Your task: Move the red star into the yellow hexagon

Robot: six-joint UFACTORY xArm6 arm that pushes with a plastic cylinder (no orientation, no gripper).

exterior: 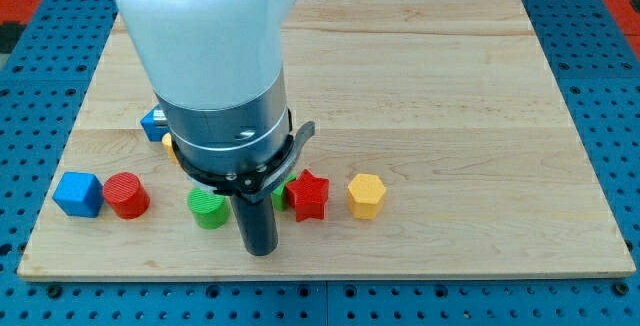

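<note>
Red star sits low on the table, near the bottom edge, centre of view. Yellow hexagon is just beside it at 3 o'clock, a small gap between them, not touching. My tip is down at about 7–8 o'clock from the star, close but apart; the rod crosses in front of a green block that touches or nearly touches the star at 9 o'clock, shape hidden.

No pincer on this rig, so no open/closed state to report, only the rod end.

Other blocks: green cylinder at 9 o'clock from the tip, red cylinder and blue cube further toward the view's left, a blue block and a sliver of a yellow block partly hidden behind the arm body.

Handling judgement: the star looks small, rigid, light, probably slides easily on the smooth wood. Not fragile. Its points make it likely to spin if pushed off-centre. No grasping here; contact should be on its 9 o'clock side, in line with its middle, pushing toward 3 o'clock. That side is crowded by the green block, so the tip likely needs to come in between them or push the green one along too. The hexagon is light too and may slide away on contact.
</note>
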